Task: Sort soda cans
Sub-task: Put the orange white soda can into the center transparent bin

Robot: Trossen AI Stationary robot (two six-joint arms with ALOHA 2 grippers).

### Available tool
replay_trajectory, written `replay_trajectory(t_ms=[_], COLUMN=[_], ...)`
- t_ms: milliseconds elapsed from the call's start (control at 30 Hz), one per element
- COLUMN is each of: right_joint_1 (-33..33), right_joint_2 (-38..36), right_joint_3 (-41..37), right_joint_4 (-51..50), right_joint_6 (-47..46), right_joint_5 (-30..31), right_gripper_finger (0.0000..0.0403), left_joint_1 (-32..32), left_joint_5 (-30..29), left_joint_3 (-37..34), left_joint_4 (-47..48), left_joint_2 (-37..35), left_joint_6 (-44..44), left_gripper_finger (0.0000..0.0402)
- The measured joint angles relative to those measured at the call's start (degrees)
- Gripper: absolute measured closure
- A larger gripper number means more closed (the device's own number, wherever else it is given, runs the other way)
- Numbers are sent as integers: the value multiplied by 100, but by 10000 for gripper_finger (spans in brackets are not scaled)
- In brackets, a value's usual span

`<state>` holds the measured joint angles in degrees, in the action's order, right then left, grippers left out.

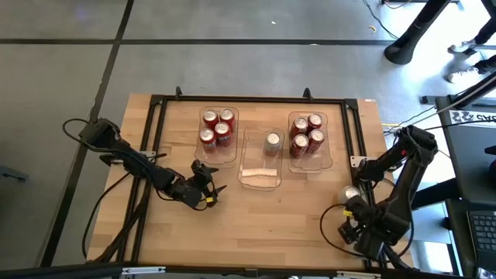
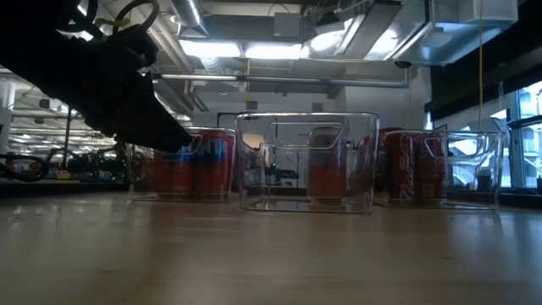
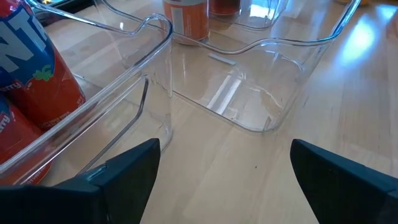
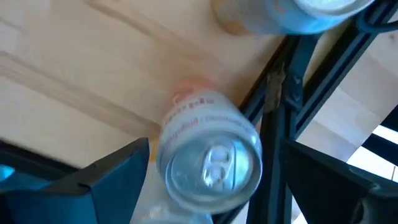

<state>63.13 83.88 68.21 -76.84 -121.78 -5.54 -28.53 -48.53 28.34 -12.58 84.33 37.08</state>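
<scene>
The left arm is stretched low across the desk [image 1: 256,209], its left claw [image 1: 211,194] spread and empty, pointed at the near ends of the left bin [image 1: 217,147] and middle bin [image 1: 260,167]. The right arm is folded at the desk's right edge, where the right claw [image 4: 205,186] is spread above a pale soda can [image 4: 210,163]. Four red cans [image 1: 216,127] are held in the left bin, four more [image 1: 308,132] in the right bin [image 1: 310,160], one pale can [image 1: 272,142] in the middle bin.
</scene>
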Motion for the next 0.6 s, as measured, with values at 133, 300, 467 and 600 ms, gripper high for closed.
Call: replay_trajectory(t_ms=[133,300,467,600], right_joint_1=[-4,-2,115,289], right_joint_2=[0,-2,-2,1], right_joint_3=[-114,-327,-593,-775], right_joint_4=[-2,549,905,1189], right_joint_6=[-13,-43,-316,-565], right_joint_5=[40,-37,-104,-111], right_gripper_finger=[49,49,49,49], left_joint_1=[0,0,1,1], left_joint_5=[0,0,0,1], left_joint_3=[0,0,0,0], left_joint_4=[-1,-2,-6,-7], left_joint_2=[0,0,0,1], left_joint_6=[0,0,0,1], left_gripper_finger=[54,54,54,54])
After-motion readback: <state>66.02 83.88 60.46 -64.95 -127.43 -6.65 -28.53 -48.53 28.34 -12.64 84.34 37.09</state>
